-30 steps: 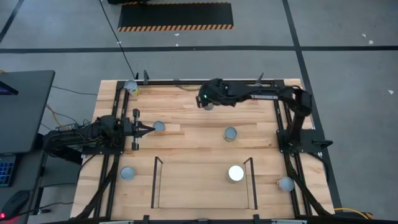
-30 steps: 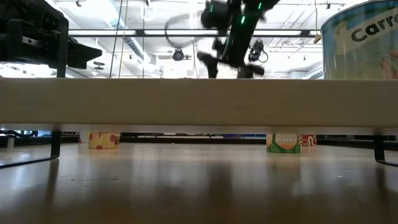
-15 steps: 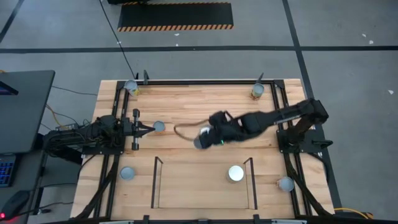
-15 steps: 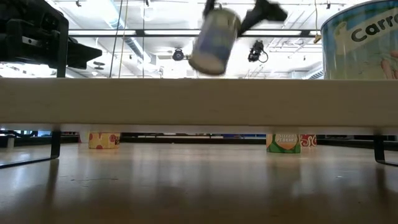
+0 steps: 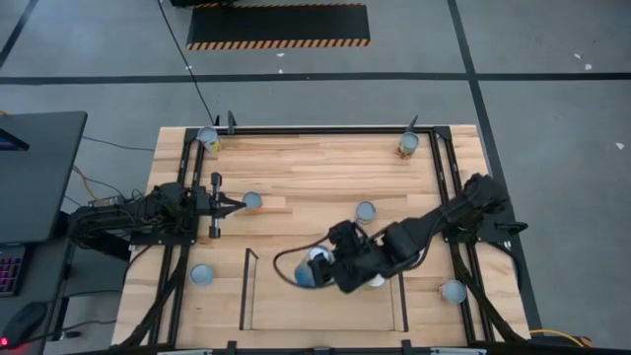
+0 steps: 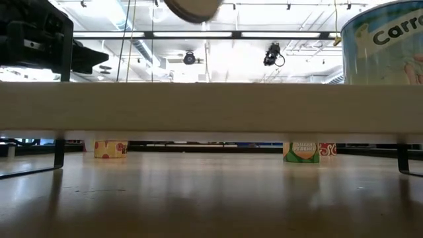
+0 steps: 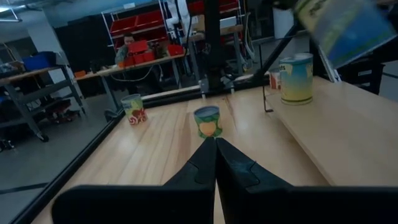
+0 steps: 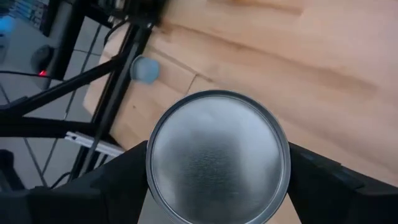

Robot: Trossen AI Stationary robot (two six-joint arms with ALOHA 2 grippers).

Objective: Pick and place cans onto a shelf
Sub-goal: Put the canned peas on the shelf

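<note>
My right gripper (image 5: 317, 270) is shut on a can (image 5: 311, 272) above the light-wood shelf bay (image 5: 286, 306), left of a bright white can (image 5: 375, 280) that the arm mostly hides. The held can's silver end (image 8: 217, 155) fills the right wrist view, and its lower end (image 6: 193, 8) shows at the top of the low view. My left gripper (image 5: 239, 204) is shut at the table's left, with a small can (image 7: 208, 121) standing on the table just beyond its tips. My right gripper pinches the can by its round side wall (image 8: 153, 163) between its two fingers (image 8: 118, 183), one on each side. The can's flat silver end faces the wrist. The fingers come slanting down from the table's right. The can is lifted clear above the shelf, somewhat tilted.
Other cans stand at the far left corner (image 5: 208, 137), the far right corner (image 5: 407, 144), mid-table (image 5: 366, 210), near left (image 5: 201, 274) and near right (image 5: 453, 290). Dark rails (image 5: 245, 288) bound the shelf. A large can (image 6: 383, 43) is close to the low camera.
My right gripper has swung from the table's far side toward the near edge, carrying the can. It passed over mid-table and now hangs above the shelf bay. The can has stayed lifted clear and tilted.
</note>
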